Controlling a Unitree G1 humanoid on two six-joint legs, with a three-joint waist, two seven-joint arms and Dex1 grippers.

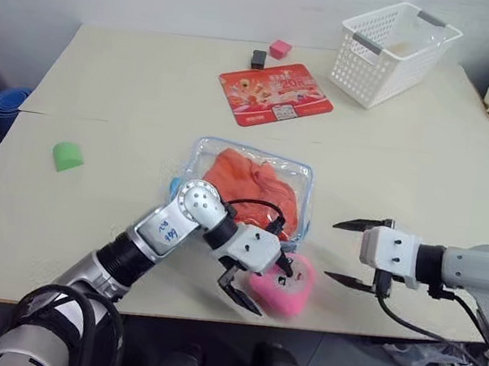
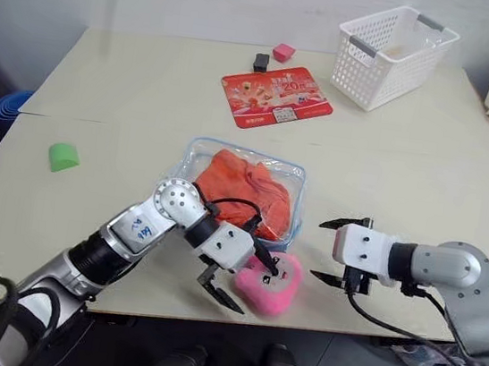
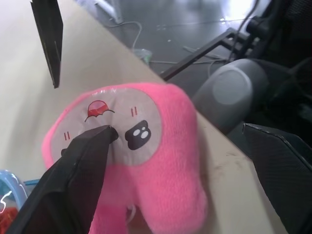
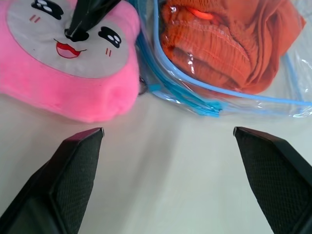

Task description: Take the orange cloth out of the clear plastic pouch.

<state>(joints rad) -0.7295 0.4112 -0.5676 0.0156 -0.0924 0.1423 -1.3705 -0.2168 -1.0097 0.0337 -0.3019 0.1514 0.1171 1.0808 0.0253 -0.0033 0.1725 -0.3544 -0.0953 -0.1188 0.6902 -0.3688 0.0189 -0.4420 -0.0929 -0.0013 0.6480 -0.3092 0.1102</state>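
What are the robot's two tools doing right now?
Left tool: open, straddling the pink plush toy, one finger on its face.
Right tool: open, holding nothing.

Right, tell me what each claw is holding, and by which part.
Nothing is held. The left claw stands open astride the pink plush toy; the right claw is open, empty.

My left tool (image 1: 254, 279) is covering part of the pink plush toy (image 1: 289, 293) and the near edge of the clear plastic pouch (image 1: 304, 175); print on the red packet (image 1: 275, 94) is reading too small.
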